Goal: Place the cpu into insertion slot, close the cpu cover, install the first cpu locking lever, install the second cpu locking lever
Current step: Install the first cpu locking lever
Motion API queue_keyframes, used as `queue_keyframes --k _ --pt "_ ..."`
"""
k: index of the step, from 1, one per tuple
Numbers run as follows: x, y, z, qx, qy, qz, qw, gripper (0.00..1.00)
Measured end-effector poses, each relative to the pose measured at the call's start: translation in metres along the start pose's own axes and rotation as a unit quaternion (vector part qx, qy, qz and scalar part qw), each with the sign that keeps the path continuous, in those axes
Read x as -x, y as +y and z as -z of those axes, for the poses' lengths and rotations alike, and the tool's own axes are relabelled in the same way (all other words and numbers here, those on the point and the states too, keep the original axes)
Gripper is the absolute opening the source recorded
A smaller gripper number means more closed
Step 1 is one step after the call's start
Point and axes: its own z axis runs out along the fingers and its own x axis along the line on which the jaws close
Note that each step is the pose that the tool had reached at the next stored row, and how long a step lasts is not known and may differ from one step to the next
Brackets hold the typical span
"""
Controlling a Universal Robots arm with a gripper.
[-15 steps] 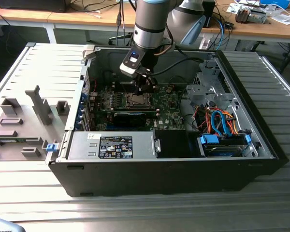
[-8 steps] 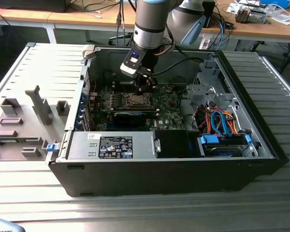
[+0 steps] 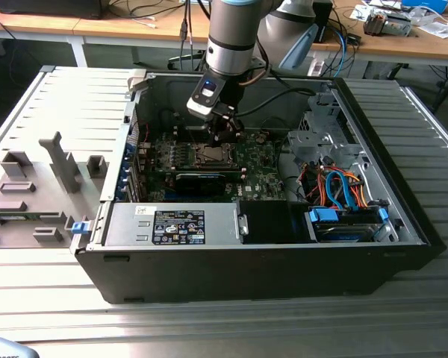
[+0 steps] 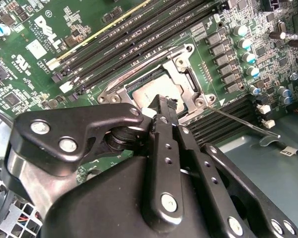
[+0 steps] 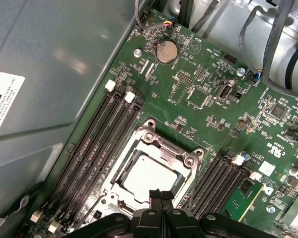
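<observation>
The cpu [image 5: 149, 176] lies flat in the insertion slot [image 3: 209, 155] on the green motherboard, its silvery face showing through the window of the cpu cover [image 5: 156, 144]. The cover [image 4: 181, 69] is folded down over the cpu [image 4: 149, 91]. My gripper [image 5: 161, 193] is shut, its black fingertips pressed together just above the cover's near edge in both wrist views [image 4: 165, 103]. In the exterior view the gripper [image 3: 225, 134] hangs right over the socket. A thin locking lever [image 4: 243, 121] sticks out from the socket's corner across the memory slots.
Black memory slots [image 5: 94, 144] flank the socket on both sides. A coin battery [image 5: 166, 51] and cable bundles sit further along the board. In the case are a long black card [image 3: 201, 181], the power supply [image 3: 172, 224] and a drive cage with wires [image 3: 336, 186]. A grey fixture [image 3: 37, 186] stands outside.
</observation>
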Motion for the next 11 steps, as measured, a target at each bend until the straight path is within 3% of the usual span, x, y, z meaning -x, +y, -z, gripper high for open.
queue_keyframes --k 11 --pt "0.0 0.0 0.0 -0.0003 -0.0009 0.012 0.99992 0.11"
